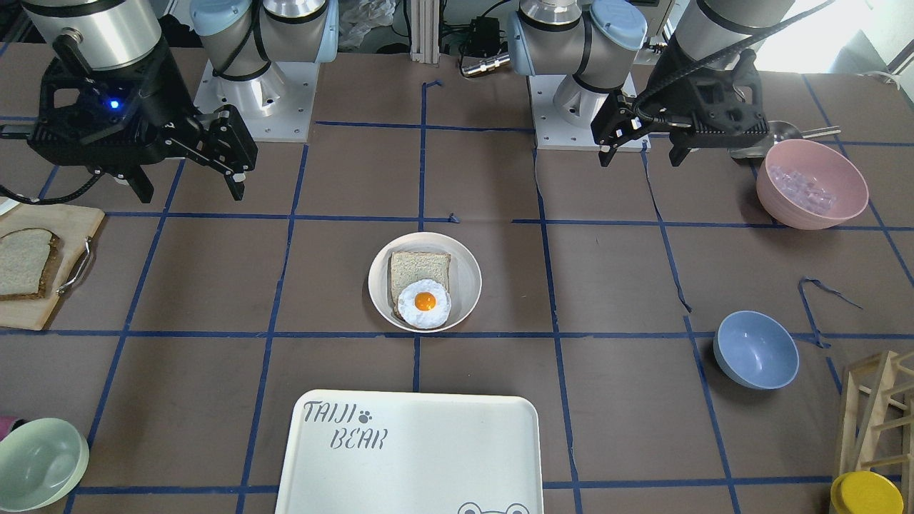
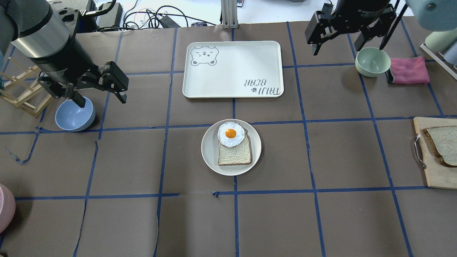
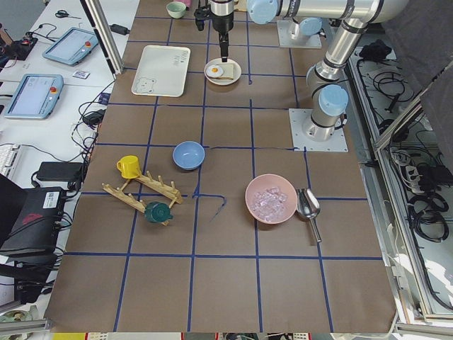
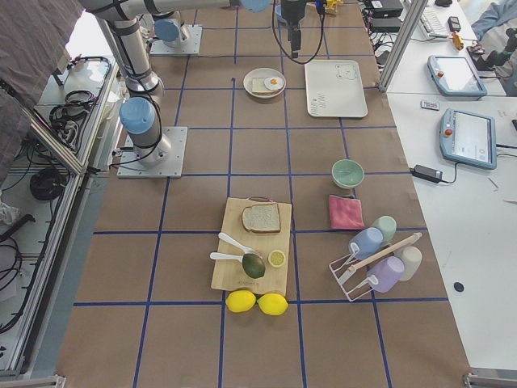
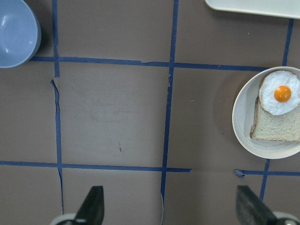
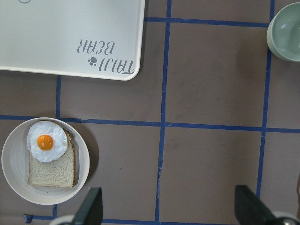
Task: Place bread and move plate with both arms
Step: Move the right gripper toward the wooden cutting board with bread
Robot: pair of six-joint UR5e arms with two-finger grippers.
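Note:
The bread lies on a wooden cutting board at the right table edge; it also shows in the front view and the right side view. The cream plate sits mid-table and bears a squarer slice with a fried egg. The plate also shows in the front view and both wrist views. My left gripper hovers open and empty, left of the plate. My right gripper hovers open and empty, beyond and right of the plate.
The "TAIJI BEAR" tray lies beyond the plate. A blue bowl sits beyond and left of my left gripper, with a wooden rack beside it. A green bowl and pink cloth lie near my right gripper. A pink bowl stands near the left base.

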